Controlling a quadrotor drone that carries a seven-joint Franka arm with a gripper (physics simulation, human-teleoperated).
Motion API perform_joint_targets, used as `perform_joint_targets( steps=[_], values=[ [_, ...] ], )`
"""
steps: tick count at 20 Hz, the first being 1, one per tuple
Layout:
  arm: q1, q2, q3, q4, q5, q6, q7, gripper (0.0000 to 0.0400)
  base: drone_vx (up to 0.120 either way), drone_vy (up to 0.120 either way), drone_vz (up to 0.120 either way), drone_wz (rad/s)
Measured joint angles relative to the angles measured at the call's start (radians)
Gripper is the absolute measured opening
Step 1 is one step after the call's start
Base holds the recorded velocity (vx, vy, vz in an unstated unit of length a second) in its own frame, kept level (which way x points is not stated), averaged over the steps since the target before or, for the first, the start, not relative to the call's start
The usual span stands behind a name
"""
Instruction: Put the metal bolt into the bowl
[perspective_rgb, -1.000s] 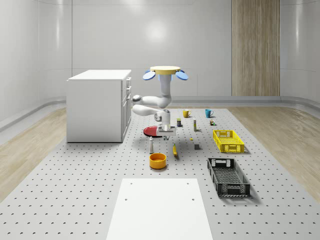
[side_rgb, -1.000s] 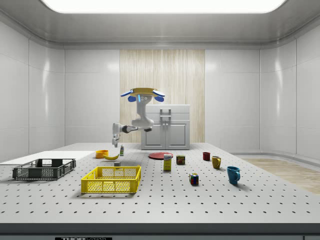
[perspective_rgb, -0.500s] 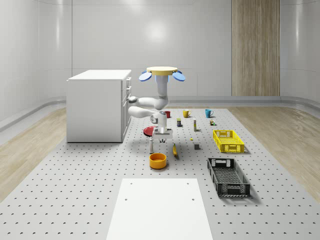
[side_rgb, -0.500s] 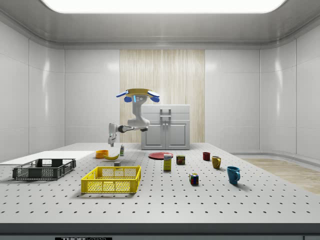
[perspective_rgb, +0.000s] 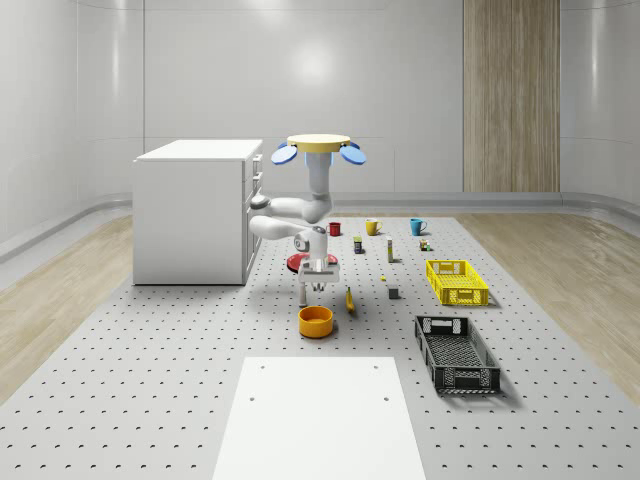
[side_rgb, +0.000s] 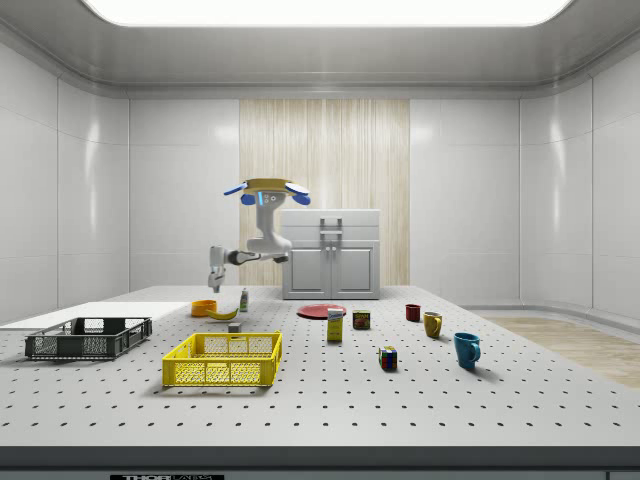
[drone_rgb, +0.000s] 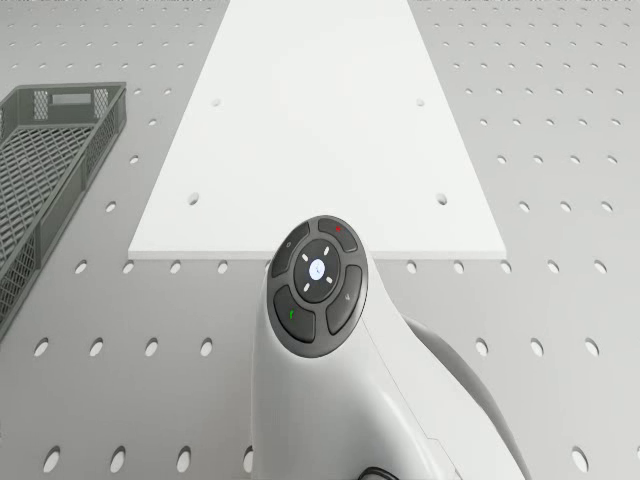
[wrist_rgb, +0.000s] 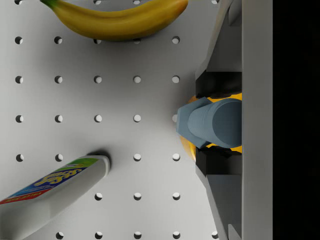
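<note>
In the wrist view a grey-blue metal bolt (wrist_rgb: 212, 122) sits between my gripper (wrist_rgb: 216, 122) fingers (wrist_rgb: 222, 45), shut on it. Orange of the bowl (wrist_rgb: 187, 145) peeks out from behind the bolt. In the whole-scene view the drone (perspective_rgb: 312, 148) hovers above the table in front of the cabinet. Its arm hangs down, with the gripper (perspective_rgb: 318, 283) a little above and just behind the orange bowl (perspective_rgb: 315, 320). The side view puts the gripper (side_rgb: 213, 284) slightly above the bowl (side_rgb: 204, 308).
A banana (perspective_rgb: 349, 299) and a small bottle (perspective_rgb: 302, 291) lie close to the bowl, and a red plate (perspective_rgb: 297, 262) is behind them. To the whole-scene view's right are a yellow crate (perspective_rgb: 456, 281) and a black crate (perspective_rgb: 456, 352). A white cabinet (perspective_rgb: 197, 210) stands left, a white board (perspective_rgb: 320, 420) in front.
The drone and arm have drifted to the whole-scene view's left and toward the front. The gripper, still holding the bolt, went from beside the red plate to just above the bowl.
</note>
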Motion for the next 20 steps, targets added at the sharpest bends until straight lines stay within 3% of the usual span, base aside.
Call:
perform_joint_targets(
  steps=[2, 6, 13, 20],
  values=[
    [0.000, 0.000, 0.000, 0.000, 0.000, 0.000, 0.000, 0.0138, 0.120, 0.000, 0.000, 0.000],
    [0.000, 0.001, 0.000, 0.000, 0.000, -0.001, 0.000, 0.0138, 0.120, 0.000, -0.120, 0.000],
    [0.001, 0.002, 0.000, 0.000, -0.001, -0.002, 0.000, 0.0138, 0.103, -0.017, 0.000, 0.000],
    [-0.009, 0.001, -0.061, 0.018, -0.058, 0.022, 0.000, 0.0138, 0.000, 0.000, 0.000, 0.000]
  ],
)
